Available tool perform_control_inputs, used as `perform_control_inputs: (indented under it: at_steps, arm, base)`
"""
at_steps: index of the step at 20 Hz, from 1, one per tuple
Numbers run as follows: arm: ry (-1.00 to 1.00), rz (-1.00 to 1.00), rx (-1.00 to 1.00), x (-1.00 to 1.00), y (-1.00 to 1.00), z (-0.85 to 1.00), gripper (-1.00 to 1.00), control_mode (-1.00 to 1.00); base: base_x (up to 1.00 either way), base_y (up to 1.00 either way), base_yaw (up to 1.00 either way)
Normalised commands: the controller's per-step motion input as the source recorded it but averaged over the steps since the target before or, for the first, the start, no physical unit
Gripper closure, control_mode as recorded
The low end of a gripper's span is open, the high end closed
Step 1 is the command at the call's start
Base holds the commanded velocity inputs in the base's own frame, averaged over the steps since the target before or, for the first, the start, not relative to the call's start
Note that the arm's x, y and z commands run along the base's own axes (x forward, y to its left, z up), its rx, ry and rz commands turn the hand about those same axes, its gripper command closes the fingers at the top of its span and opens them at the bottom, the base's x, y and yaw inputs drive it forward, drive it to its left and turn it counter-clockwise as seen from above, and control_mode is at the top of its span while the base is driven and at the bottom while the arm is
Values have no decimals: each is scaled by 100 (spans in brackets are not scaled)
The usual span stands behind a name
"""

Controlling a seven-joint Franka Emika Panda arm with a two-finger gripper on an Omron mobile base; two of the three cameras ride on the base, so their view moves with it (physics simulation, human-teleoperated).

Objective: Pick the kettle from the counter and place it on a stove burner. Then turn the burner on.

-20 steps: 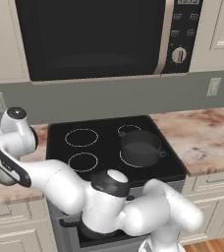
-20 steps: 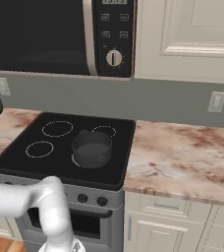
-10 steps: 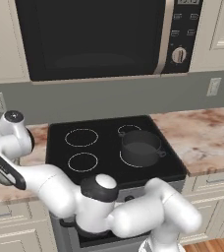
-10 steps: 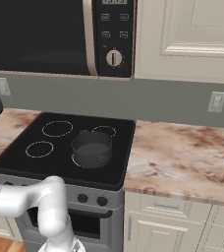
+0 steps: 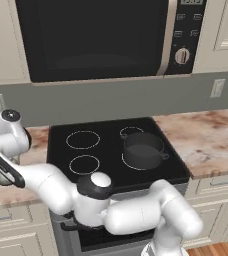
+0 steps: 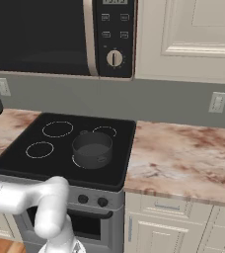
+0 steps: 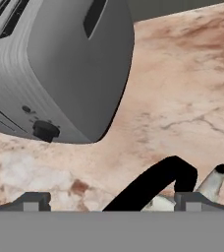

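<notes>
Spanning both sides of the cooker, the pinkish marbled bench [image 5: 211, 135] was seen as the largest working surface, with one black glass cooktop [image 5: 111, 150] set into it below one microwave [image 5: 101, 40]. Four burner rings were counted on the cooktop; the small front-left stove burner [image 5: 84, 164] lay bare, while one dark two-handled pot [image 5: 143, 149] was seated on the right-hand ring. One grey toaster [image 7: 60, 64] was seen in the hand view, standing on the bench well off to the cooktop's left. The single arm was swung out to that left end, its hand [image 5: 6, 137] held above the bench beside the cooker. One kettle [image 7: 182, 189] was found at the very bottom of the hand view, resting on the bench near the toaster: its black arched handle rose between the two finger tips and its short spout pointed away toward the right-hand tip. The handle's arc was judged to run roughly across the gap, from one tip toward the other, so a turn of the wrist might be needed before closing. The jaws were spread wide and nothing was held. The kettle was judged to lie directly beneath and just ahead of the jaws, so a short straight descent was called for.
</notes>
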Motion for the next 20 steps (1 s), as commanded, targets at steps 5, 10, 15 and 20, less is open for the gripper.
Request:
perform_control_inputs:
  at_steps: [5, 10, 15, 20]
  arm:
    - [0, 0, 0, 10, 20, 0, -100, -100]
    - [0, 0, -3, 0, 10, -1, -100, -100]
    - [5, 0, -8, 0, 7, -40, 100, -100]
    - [0, 0, -7, -7, 2, -63, 100, -100]
  base:
    - [0, 0, 0]
    - [0, 0, 0]
    - [0, 0, 0]
    - [0, 0, 0]
